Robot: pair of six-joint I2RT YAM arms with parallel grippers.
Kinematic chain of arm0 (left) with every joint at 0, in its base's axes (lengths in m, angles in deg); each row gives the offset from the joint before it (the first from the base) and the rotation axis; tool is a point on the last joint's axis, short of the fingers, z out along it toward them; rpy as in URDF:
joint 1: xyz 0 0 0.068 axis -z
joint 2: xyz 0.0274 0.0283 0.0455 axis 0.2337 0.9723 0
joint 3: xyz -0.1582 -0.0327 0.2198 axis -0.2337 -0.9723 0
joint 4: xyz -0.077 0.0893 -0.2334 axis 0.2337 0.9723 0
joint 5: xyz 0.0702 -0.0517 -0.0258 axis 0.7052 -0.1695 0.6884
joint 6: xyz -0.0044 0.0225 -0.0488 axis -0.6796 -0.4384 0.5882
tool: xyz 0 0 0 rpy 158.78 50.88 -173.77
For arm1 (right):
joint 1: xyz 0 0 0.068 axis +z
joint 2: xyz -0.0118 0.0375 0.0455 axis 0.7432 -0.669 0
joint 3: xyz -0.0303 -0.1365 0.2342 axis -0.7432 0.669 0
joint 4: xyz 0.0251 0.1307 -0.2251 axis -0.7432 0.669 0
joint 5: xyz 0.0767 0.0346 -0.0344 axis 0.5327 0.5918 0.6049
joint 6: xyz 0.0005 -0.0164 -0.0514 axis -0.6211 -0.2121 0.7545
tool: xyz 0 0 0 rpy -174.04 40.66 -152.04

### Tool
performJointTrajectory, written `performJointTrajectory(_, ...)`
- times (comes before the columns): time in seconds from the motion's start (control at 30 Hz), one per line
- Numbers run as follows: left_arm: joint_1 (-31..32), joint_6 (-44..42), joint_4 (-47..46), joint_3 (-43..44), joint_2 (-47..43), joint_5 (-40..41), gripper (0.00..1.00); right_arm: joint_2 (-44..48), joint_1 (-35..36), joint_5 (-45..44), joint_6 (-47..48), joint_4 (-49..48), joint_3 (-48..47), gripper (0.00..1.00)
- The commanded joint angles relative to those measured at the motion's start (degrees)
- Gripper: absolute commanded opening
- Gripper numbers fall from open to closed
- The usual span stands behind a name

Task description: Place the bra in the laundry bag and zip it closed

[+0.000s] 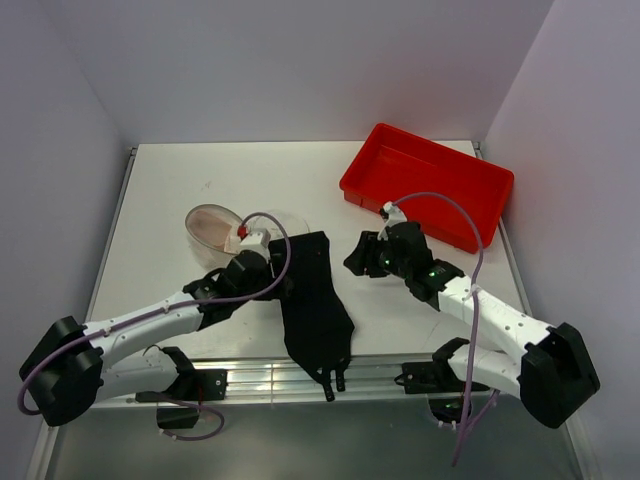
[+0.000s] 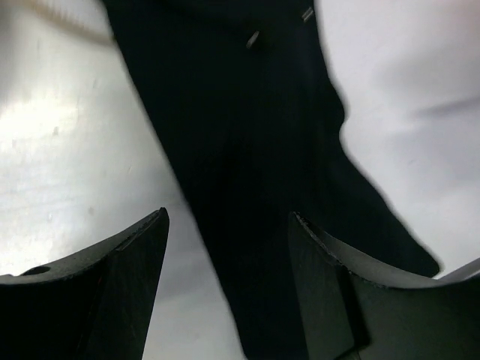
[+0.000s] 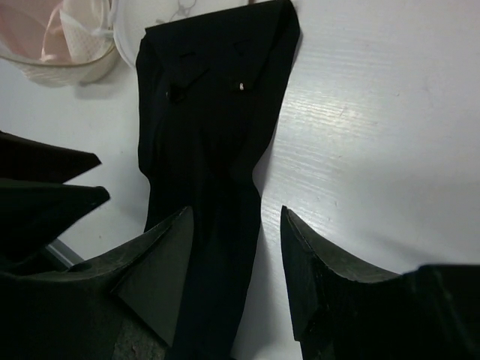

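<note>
The laundry bag (image 1: 213,226), a round whitish mesh pouch, lies open at the left middle of the table. Pale pink fabric, the bra (image 1: 208,222), shows inside it. Both also show at the top left of the right wrist view: the bag (image 3: 75,69) and the bra (image 3: 52,34). A long black garment (image 1: 315,300) lies beside the bag, reaching the front edge. My left gripper (image 1: 280,284) is open and empty over the garment's left edge (image 2: 247,135). My right gripper (image 1: 353,260) is open and empty by its right edge (image 3: 210,97).
An empty red plastic tray (image 1: 430,185) stands at the back right. A metal rail (image 1: 260,377) runs along the front edge; the black garment's end hangs over it. The left gripper's fingers (image 3: 52,199) show at the left of the right wrist view.
</note>
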Motion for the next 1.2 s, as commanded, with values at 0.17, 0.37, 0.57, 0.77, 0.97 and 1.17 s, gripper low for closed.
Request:
performJointTrajectory(0.17, 0.3, 6.7, -5.2, -6.9, -0.4, -4.7, 0.74, -5.1, 4.6, -0.4, -0.3, -5.7, 0.4, 0.62)
performJointTrajectory(0.37, 0.1, 7.5, -15.9, -10.1, 2.0, -8.6, 0.75, -6.6, 5.4, 0.3, -0.7, -7.0, 0.8, 0.62)
performJointTrajectory(0.57, 0.1, 7.4, -17.1, -8.6, 7.7, -9.2, 0.69, -6.5, 5.5, -0.5, -0.5, -6.9, 0.5, 0.62)
performJointTrajectory(0.77, 0.2, 8.0, -18.4, -10.3, 8.9, -9.1, 0.62, -6.8, 5.5, -0.8, -1.1, -7.9, 0.8, 0.62)
performJointTrajectory(0.97, 0.3, 7.5, -20.0, -11.1, 8.8, -10.8, 0.38, -7.0, 5.5, -1.8, -1.2, -8.3, 0.3, 0.62)
performJointTrajectory(1.17, 0.5, 6.5, -21.3, -9.7, 8.4, -11.0, 0.0, -6.0, 5.5, -3.5, -1.2, -8.0, -0.2, 0.62)
